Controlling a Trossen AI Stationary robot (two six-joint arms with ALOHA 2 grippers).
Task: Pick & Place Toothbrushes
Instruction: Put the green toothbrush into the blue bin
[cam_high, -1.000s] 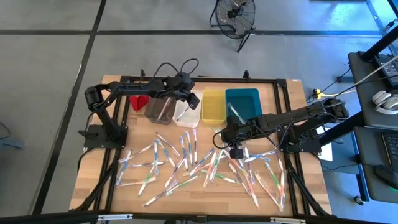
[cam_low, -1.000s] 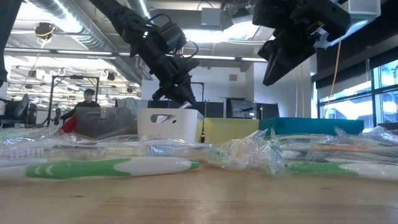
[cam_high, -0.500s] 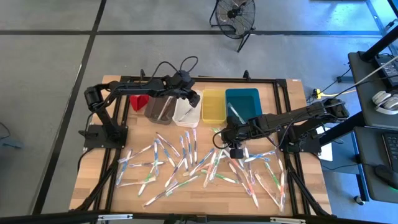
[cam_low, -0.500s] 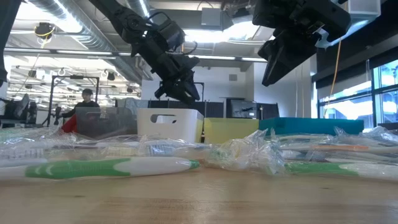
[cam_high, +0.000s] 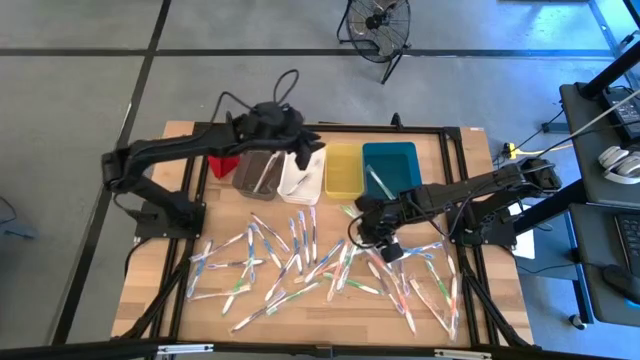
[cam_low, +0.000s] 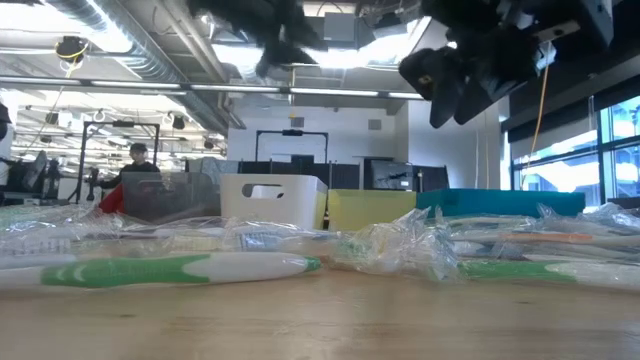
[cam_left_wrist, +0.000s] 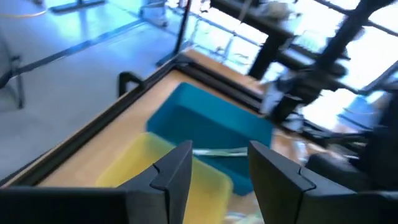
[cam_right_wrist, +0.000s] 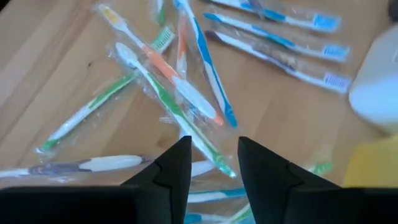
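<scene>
Crinkly clear plastic is the whole story with these toothbrushes (cam_low: 170, 268), every one I can make out sits in its own loose wrapper, so my guess is they're feather-light, stiff down the handle and pretty slippery on the outside. From table level the closest is a green and white one lying flat on the wooden table (cam_low: 320, 325), with more wrapped ones heaped just behind it. From above, dozens are scattered across the near half of the table, lots of them crossing or touching, so grabbing one will probably drag a neighbour along. I'd pinch mid-handle, across the thin width, on a brush lying a bit apart, since the wrapper ends look like they'd just slide out.

Right gripper (cam_high: 383, 240) hangs over the right part of the scatter, fingers (cam_right_wrist: 169, 167) parted with nothing between them, wrapped green, blue and orange brushes right under it.

Further back is the row of bins: grey bin (cam_high: 254, 172), white bin (cam_high: 298, 180), yellow bin (cam_high: 342, 170), teal bin (cam_high: 390, 166), the teal one with a brush already lying in it. Left gripper (cam_high: 305, 148) is up high over the white bin, fingers (cam_left_wrist: 176, 169) spread and empty, looking toward the yellow and teal bins
</scene>
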